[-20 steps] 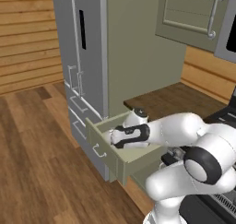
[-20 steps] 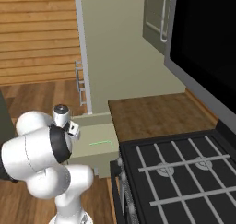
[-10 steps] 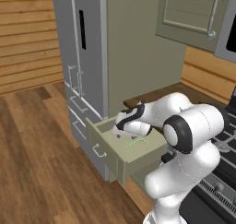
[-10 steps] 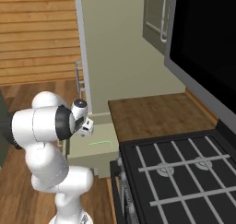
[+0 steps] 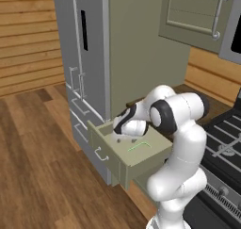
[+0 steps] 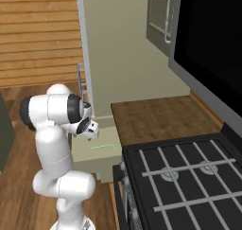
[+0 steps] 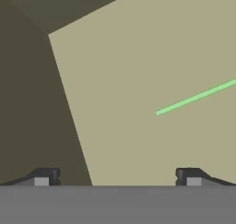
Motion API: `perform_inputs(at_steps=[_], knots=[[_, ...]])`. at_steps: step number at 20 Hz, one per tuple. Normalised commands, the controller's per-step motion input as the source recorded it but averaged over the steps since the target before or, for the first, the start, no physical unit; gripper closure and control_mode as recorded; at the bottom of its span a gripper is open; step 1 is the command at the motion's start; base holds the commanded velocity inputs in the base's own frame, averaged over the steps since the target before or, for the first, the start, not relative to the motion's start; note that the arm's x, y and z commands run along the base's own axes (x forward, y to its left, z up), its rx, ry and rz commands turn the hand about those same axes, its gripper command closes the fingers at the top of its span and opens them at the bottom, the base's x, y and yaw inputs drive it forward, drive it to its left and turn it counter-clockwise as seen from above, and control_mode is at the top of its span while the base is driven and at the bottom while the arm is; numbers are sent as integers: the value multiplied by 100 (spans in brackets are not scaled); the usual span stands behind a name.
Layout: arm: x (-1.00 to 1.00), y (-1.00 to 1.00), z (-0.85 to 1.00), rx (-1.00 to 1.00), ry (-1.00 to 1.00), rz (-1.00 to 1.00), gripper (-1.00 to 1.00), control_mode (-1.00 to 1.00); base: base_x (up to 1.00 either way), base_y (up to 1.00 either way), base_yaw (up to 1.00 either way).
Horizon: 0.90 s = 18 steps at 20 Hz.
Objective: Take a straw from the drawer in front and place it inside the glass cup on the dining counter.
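The straw is lying flat on the floor of the pulled-out drawer, just beside the claw and not touching it. The claw is hanging over the drawer, fingers spread. The arm is bending down from beside the stove.

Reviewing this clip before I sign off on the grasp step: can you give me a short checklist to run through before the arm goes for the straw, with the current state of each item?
1. Drawer pulled out: ok; its interior is exposed.
2. Straw present and reachable: ok; it lies flat on the drawer floor, nothing on top of it.
3. End effector open: ok; the fingertips stand wide apart in the hand view.
4. End effector centred over the straw: not ok; in the hand view the straw sits off towards one side, not between the fingertips.
5. Fingers empty: ok; nothing between them.
6. Contact with the straw: not ok; not yet touching.
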Motion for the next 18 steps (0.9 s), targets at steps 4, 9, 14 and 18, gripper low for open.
perform_inputs(at_steps=[4,9,14,18], knots=[[19,0,-66,0,4,3,-100,-100,0,0,0],[9,1,-60,0,5,4,-100,-100,0,0,0],[0,17,-50,0,8,6,-100,-100,0,0,0],[0,52,-22,2,9,7,-100,-100,0,0,0]])
